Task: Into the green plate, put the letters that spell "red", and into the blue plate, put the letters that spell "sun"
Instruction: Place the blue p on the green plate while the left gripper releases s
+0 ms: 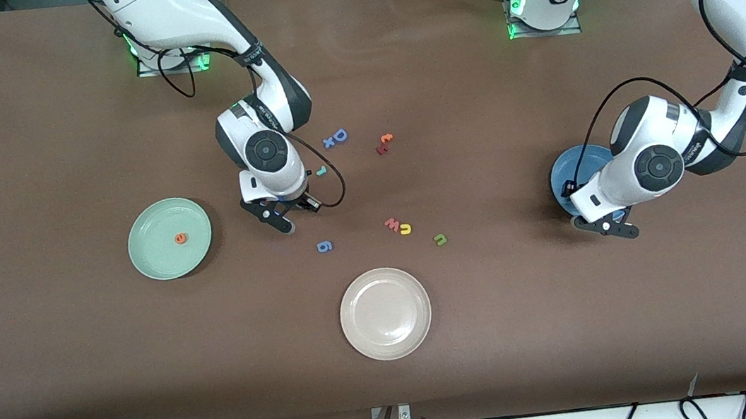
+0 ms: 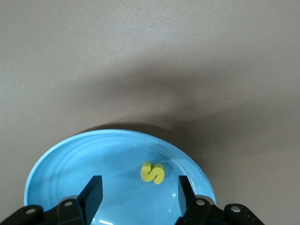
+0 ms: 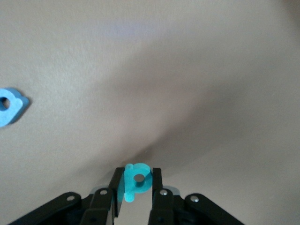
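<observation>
The green plate lies toward the right arm's end and has the orange "e" in it. My right gripper hangs over bare table beside that plate, shut on the teal "d". The teal "r" lies on the table near it. My left gripper is open over the blue plate. The yellow "s" lies in that plate, clear of the fingers. The yellow arch and the olive arch rest mid-table.
A beige-white plate lies nearest the front camera. A salmon "w" touches the yellow arch. A blue "6", a blue "D" with a small "x" and two red-orange letters are scattered mid-table.
</observation>
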You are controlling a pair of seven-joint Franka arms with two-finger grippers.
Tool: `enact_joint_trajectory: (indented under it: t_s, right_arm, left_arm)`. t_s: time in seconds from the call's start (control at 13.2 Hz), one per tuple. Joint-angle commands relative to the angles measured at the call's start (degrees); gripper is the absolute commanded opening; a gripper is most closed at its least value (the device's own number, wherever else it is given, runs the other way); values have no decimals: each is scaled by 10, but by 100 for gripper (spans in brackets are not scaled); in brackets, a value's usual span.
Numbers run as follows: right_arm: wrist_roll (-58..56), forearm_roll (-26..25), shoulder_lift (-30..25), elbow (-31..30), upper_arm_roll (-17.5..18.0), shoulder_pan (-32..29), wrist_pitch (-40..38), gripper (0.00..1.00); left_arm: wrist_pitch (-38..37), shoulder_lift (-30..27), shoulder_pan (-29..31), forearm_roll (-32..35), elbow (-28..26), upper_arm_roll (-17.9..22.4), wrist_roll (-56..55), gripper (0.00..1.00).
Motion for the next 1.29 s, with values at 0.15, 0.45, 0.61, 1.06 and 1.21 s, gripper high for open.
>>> enact_joint_trajectory:
  t_s: [0.15,0.45,0.61,1.06,1.21]
  right_arm:
    - [-208,6,-55,-2,-84,-3,-102,16]
    - [-372,7,-67,-2,-164,-3,-155,16]
    - [-442,7,-60,-11,-189,-17,-173,16]
    - [-574,9,-5,-20,-187,-90,-163,17]
    - [-583,10,0,-21,-184,-99,-165,19]
  left_arm:
    - [-38,-15,-28,-64,32,-47,-86,79]
    - [-39,-17,-112,-57,52,-52,-240,85]
    - [-40,-21,-162,-54,71,-51,-316,89]
    - [-41,-10,-284,42,128,-43,-457,91]
    - [-40,8,-295,47,148,-42,-447,94]
